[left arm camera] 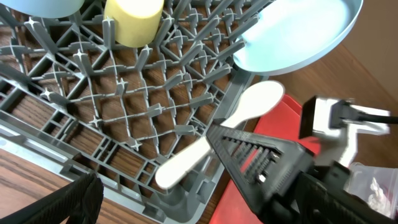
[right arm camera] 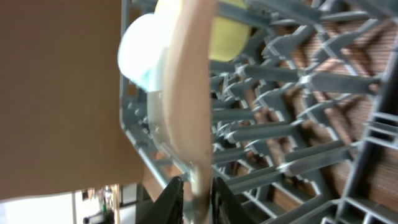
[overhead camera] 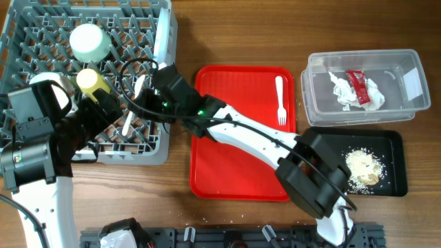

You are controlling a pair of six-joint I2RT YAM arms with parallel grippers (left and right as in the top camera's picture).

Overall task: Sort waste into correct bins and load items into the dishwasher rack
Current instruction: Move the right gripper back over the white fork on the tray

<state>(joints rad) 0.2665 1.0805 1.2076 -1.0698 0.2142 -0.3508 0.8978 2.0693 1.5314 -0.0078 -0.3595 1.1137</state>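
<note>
Right wrist view: right hand (right arm camera: 196, 188) opening around the white spoon (right arm camera: 186, 93), at the grey rack (right arm camera: 298, 130).

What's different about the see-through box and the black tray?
The clear tub is see-through with tall walls; the black tray is dark and shallow. The clear tub holds a crumpled napkin and a red sauce packet; the black tray holds whitish food scraps. Both are rectangles sitting on the table beside the red tray.
</note>
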